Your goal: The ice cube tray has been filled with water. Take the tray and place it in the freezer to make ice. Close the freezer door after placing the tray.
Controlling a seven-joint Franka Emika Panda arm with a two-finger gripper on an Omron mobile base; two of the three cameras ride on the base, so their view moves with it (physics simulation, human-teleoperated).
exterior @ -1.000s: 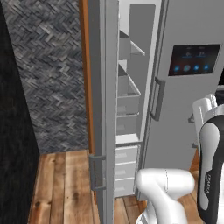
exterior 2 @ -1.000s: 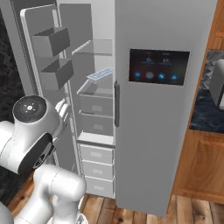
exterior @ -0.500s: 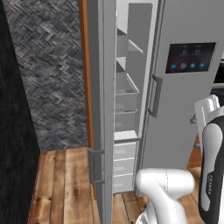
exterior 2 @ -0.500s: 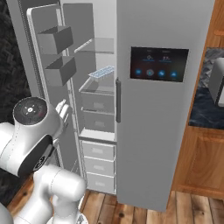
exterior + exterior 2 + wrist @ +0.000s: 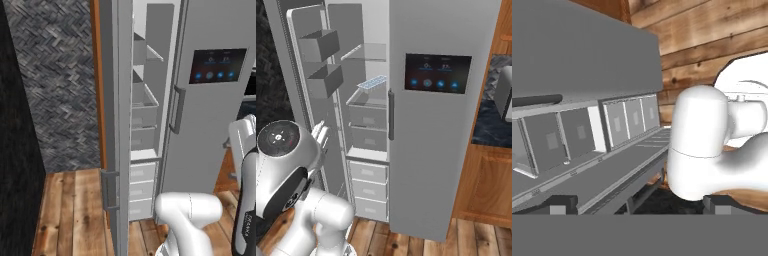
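In the right base view the freezer door stands swung wide at left, the claw just in front of its inner face, fingers spread apart and empty. To its right, the ice cube tray lies on a freezer shelf, beside the shut door with the dark display panel.

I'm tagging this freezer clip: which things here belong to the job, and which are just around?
Job:
- ice cube tray, lying on a freezer shelf
- freezer door, standing open

Just around:
- fridge door with display panel
- wooden cabinet
- door bins
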